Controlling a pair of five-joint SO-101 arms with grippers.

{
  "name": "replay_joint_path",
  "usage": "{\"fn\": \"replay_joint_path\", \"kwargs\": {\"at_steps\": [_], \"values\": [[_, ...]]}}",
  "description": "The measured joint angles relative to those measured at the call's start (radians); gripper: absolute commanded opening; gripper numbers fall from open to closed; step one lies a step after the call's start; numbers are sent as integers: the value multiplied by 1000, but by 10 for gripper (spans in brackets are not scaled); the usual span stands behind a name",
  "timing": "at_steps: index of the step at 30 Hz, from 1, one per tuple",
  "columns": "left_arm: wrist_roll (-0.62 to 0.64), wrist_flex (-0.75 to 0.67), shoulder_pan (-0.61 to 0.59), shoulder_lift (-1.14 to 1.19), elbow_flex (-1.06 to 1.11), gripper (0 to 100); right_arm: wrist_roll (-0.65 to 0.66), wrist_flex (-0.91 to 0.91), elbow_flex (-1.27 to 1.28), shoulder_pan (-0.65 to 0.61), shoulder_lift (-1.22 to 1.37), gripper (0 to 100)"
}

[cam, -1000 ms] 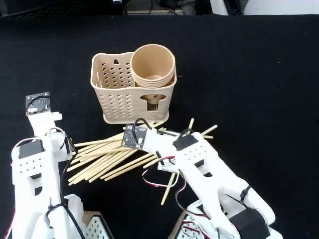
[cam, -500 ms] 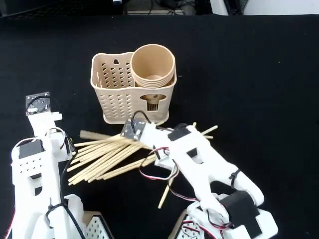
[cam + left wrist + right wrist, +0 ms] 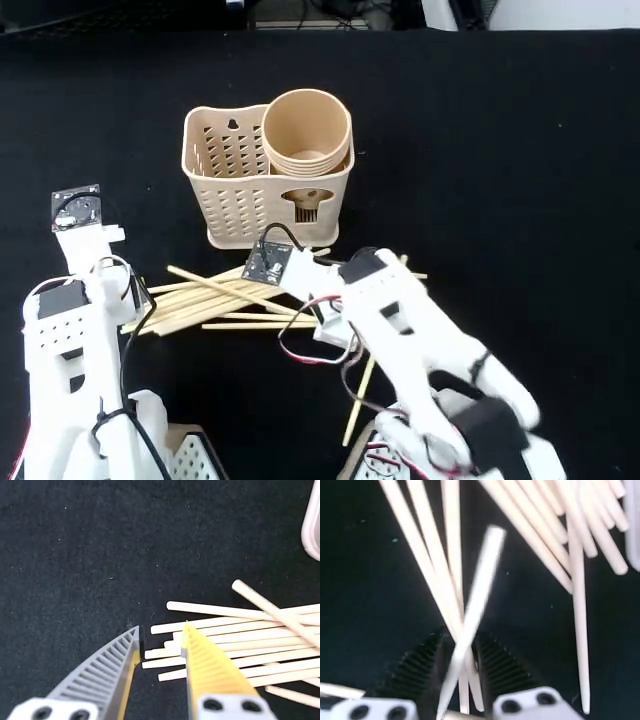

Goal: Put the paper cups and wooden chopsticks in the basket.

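paper cups (image 3: pixel 307 125) stacked in basket (image 3: pixel 238 207) | chopsticks (image 3: pixel 205 297) scattered just beside it

Perhaps three cups (image 3: pixel 303 122), dozen chopsticks (image 3: pixel 200 297), basket (image 3: pixel 240 205)

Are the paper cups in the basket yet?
In. The stacked paper cups stand upright inside the basket, at one end of it.

robotics lab bench: tabletop manipulation test setup.
a table (image 3: pixel 520 150) draped in black cloth carries a white printed left arm (image 3: pixel 70 330) and right arm (image 3: pixel 410 330) with exposed servo wiring (image 3: pixel 310 352). a perforated basket (image 3: pixel 235 205) and wooden chopsticks (image 3: pixel 200 298) lie on the cloth as handling items. cables (image 3: pixel 340 10) run beyond the far edge.
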Motion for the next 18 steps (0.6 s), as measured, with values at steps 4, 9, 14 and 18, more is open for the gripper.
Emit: {"fn": "replay_joint_path", "kwargs": {"at_steps": [4,9,14,18], "values": [[0,0,0,0,0,152,-2,86,2,0,-164,12],[0,0,0,0,0,152,-32,160,2,-3,-390,12],[0,0,0,0,0,152,-81,167,3,-5,-512,12],[0,0,0,0,0,152,-81,167,3,-5,-508,12]]}}
